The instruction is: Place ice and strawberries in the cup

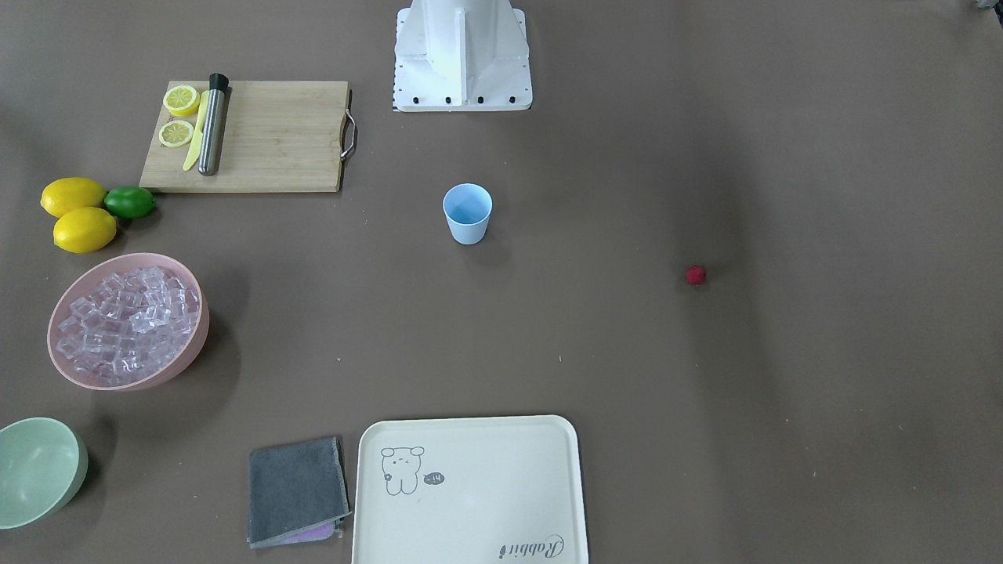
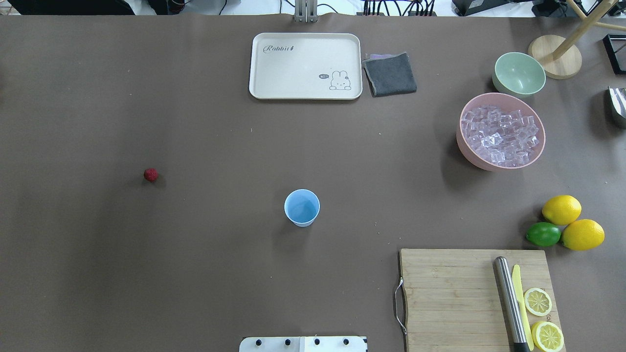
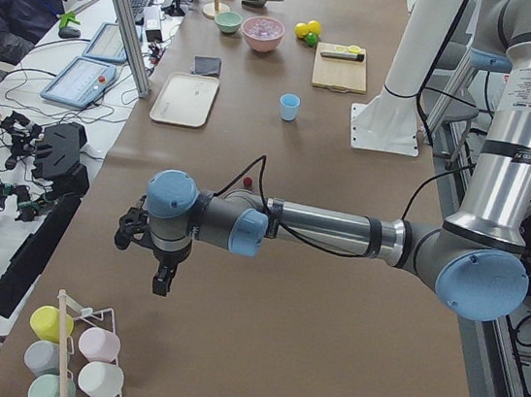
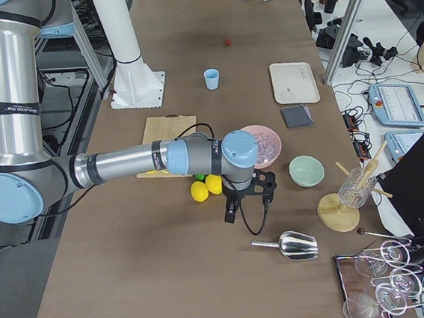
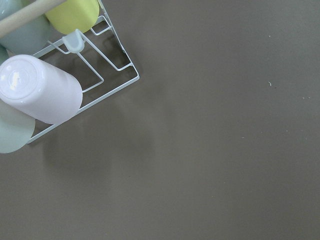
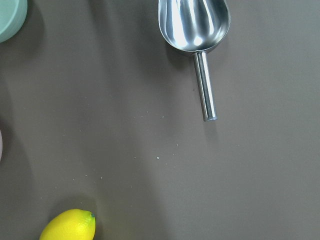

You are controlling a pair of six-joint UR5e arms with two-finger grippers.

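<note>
**STATUS: NOTHING LOADED, CUP EMPTY**

The cup (image 2: 302,208) is a smooth, light-blue plastic tumbler, tapered and without a handle. It stands upright near the table centre, and its interior shows no contents.

The ice (image 2: 501,136), many small clear glassy cubes, is heaped in the round pink bowl (image 2: 458,142) on the robot's right, well apart from the cup. The strawberry (image 2: 150,174), a tiny round red berry, lies alone on the matt brown table (image 2: 195,269) on the robot's left, also well apart from the cup. Its surface is too small to describe.

Judgement: both transfers remain to be done.

The left gripper (image 3: 163,281) hangs over bare table near a white wire rack (image 3: 79,350) of pastel cups. The right gripper (image 4: 232,211) hangs near a polished metal scoop (image 6: 195,30) with a straight round handle. Both tools' jaws stand wide apart
</note>
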